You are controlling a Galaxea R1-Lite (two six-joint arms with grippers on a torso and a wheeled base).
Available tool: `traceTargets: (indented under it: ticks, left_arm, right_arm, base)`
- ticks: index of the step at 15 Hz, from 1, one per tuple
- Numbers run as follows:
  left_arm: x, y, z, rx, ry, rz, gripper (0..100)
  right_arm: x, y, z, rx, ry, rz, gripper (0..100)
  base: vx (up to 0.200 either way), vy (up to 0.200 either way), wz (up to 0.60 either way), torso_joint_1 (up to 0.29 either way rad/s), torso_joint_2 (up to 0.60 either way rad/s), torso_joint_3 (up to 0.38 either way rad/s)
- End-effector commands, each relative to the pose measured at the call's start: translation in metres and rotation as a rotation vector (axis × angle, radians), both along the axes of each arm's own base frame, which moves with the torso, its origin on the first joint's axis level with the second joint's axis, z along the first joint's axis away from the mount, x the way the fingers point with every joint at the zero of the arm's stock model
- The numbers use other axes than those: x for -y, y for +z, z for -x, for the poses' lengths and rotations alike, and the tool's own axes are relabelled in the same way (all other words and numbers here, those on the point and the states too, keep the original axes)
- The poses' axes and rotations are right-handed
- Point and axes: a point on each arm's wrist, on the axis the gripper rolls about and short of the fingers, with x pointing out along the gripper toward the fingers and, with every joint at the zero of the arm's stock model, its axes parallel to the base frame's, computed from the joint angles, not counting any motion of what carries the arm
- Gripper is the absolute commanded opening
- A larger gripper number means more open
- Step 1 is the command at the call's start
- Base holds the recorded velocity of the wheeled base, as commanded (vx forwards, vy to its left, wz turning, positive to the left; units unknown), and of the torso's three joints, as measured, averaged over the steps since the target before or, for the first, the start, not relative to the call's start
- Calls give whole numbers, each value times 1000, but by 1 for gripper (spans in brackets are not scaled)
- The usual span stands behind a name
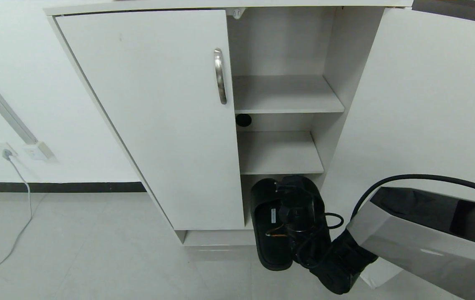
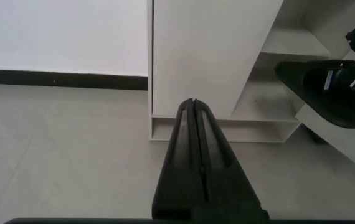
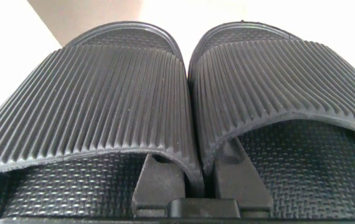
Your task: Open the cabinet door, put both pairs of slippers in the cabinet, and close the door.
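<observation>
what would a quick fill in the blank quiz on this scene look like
1. The right gripper grips a pair of ___ slippers.
2. The cabinet's right door is ___.
3. The left gripper is ___, holding nothing.
4. The slippers are at the cabinet's ___ compartment, below both shelves.

Missing words: black; open; shut; bottom

The head camera looks forward and down at the white cabinet (image 1: 145, 125) from middle range. The left wrist camera sits low, facing its base. The right wrist camera is close on the black slippers (image 3: 121, 93), which all three share.
</observation>
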Motion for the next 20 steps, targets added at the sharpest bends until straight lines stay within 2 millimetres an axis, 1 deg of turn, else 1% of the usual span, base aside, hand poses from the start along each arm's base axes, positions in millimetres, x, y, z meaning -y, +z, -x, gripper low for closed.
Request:
traceTargets:
  ticks: [1,2,4,13,20]
  left_arm:
    - [0,0,0,-2,1,1,0]
    - [0,0,0,-2,1,1,0]
    - [0,0,0,-2,1,1,0]
    - [0,0,0,-2,1,1,0]
    - [0,0,0,-2,1,1,0]
  right_arm:
    - [5,2,1,72,5,20,0]
    - [7,-2,-3,93,-4,31,0]
    - [8,-4,-4,96,-4,35,0]
    - [10,2,-6,111,-12,23,0]
    - [11,2,-7,109,-15,25,0]
  base:
    - [0,0,0,0,0,0]
    - [0,0,0,0,0,0]
    - [0,0,0,0,0,0]
    - [0,0,0,0,0,0]
    - [200,0,0,2,3,2]
